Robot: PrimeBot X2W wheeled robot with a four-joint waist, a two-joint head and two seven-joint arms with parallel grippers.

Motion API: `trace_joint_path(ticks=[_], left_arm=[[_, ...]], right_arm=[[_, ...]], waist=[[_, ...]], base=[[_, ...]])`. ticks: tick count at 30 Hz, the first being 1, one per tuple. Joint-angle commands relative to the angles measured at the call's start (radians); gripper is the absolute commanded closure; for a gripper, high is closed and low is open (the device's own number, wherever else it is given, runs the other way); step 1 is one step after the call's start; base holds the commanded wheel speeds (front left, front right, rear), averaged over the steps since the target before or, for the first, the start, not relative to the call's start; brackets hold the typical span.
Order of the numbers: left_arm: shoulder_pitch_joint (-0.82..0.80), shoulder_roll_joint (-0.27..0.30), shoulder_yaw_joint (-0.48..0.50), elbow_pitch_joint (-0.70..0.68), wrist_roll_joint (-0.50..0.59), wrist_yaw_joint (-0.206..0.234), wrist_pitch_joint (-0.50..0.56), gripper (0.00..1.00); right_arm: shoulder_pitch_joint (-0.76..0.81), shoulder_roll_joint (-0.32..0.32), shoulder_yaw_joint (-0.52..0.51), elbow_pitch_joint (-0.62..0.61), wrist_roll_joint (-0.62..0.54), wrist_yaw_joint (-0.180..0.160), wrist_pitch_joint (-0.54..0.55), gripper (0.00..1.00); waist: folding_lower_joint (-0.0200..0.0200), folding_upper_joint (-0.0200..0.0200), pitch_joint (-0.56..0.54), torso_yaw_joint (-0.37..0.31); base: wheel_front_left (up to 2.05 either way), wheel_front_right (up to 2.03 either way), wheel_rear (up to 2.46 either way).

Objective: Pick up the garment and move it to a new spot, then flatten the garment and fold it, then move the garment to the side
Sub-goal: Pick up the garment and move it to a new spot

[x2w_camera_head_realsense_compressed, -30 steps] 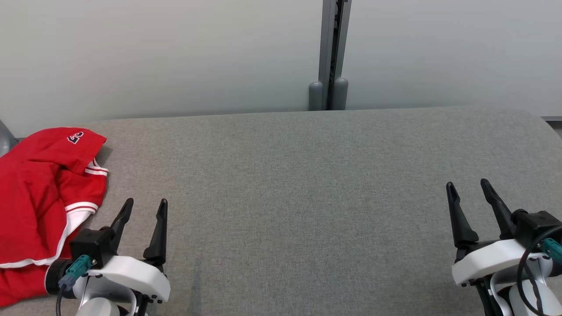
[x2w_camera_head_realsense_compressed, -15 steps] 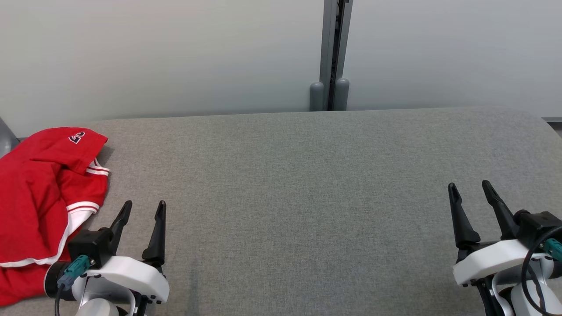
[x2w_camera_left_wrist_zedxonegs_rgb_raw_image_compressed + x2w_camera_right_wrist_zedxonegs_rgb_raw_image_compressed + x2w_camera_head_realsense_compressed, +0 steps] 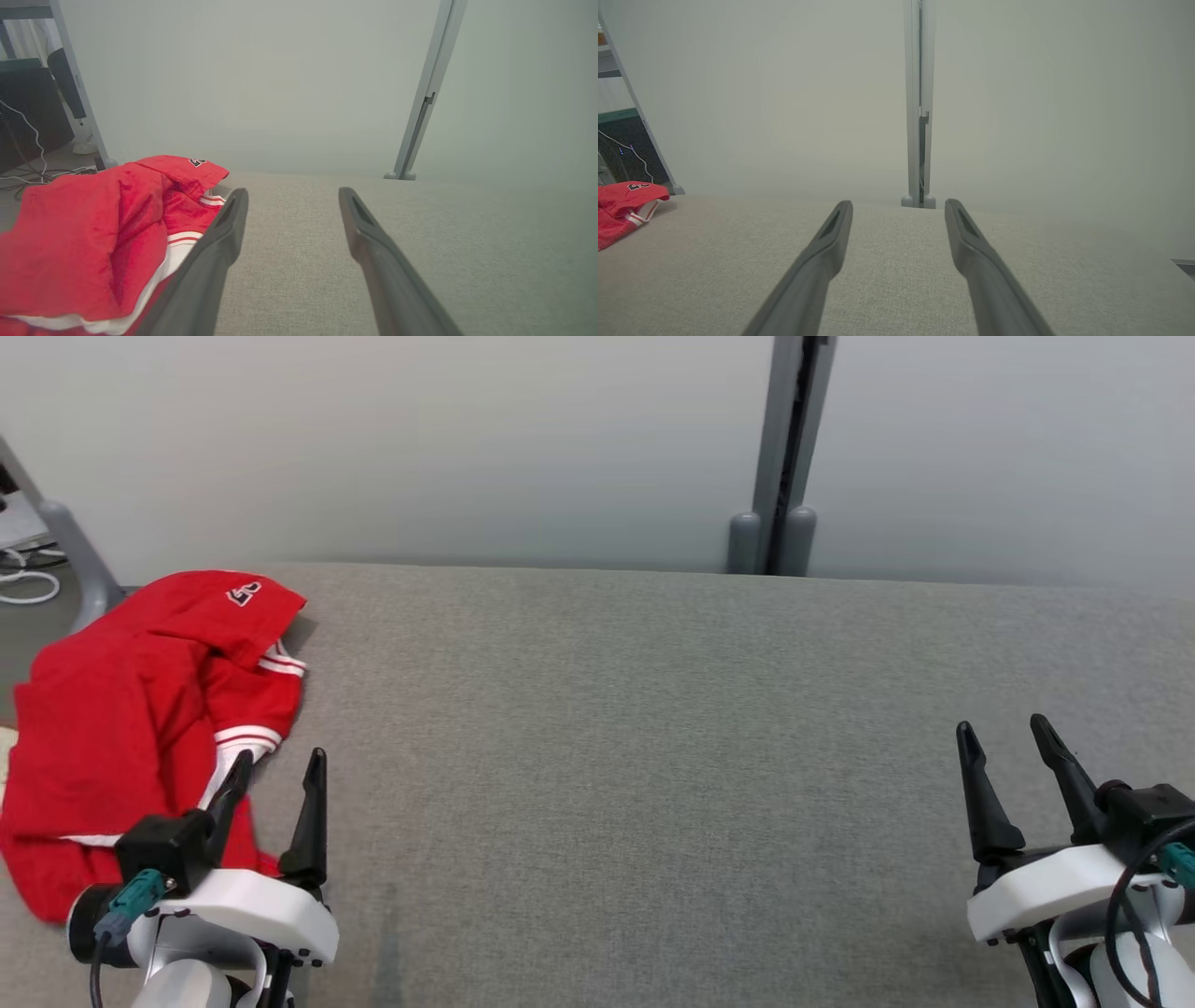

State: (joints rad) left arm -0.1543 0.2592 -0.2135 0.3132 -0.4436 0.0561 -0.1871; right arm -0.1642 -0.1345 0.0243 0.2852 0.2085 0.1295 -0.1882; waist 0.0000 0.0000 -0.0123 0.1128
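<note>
The garment [image 3: 131, 728] is red with white trim and lies crumpled at the left end of the grey table [image 3: 653, 728]. It fills the lower left of the left wrist view [image 3: 93, 233] and shows small at the far left of the right wrist view [image 3: 623, 207]. My left gripper [image 3: 278, 765] stands open just right of the garment's near edge, its left finger over the white hem, nothing between the fingers. In the left wrist view the left gripper [image 3: 292, 198] points past the cloth. My right gripper [image 3: 1004, 735] is open at the lower right, far from the garment, and the right gripper [image 3: 899, 207] holds nothing.
A pale wall runs behind the table, with a grey upright post [image 3: 780, 457] and its two round feet at the back edge. A slanted grey frame leg [image 3: 65, 537] and white cables [image 3: 23, 583] lie off the table's left end.
The head camera has turned left, so the garment and post sit further right in view. My left gripper now stands closer to the garment's hem. The right gripper is unchanged.
</note>
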Motion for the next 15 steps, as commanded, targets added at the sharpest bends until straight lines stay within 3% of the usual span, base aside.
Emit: trace_joint_path(ticks=[1,15], left_arm=[[-0.018,0.009,0.011,0.002,-0.011,0.009,-0.009,0.0],[-0.02,0.03,0.059,-0.006,-0.046,0.022,-0.03,0.0]], right_arm=[[0.004,0.0,0.006,-0.01,-0.013,0.002,0.002,0.0],[-0.009,0.027,0.065,-0.051,-0.013,0.002,0.025,0.0]], waist=[[0.0,0.0,0.003,0.05],[0.0,0.0,0.008,0.289]], base=[[0.0,0.0,0.0],[0.0,0.0,0.0]])
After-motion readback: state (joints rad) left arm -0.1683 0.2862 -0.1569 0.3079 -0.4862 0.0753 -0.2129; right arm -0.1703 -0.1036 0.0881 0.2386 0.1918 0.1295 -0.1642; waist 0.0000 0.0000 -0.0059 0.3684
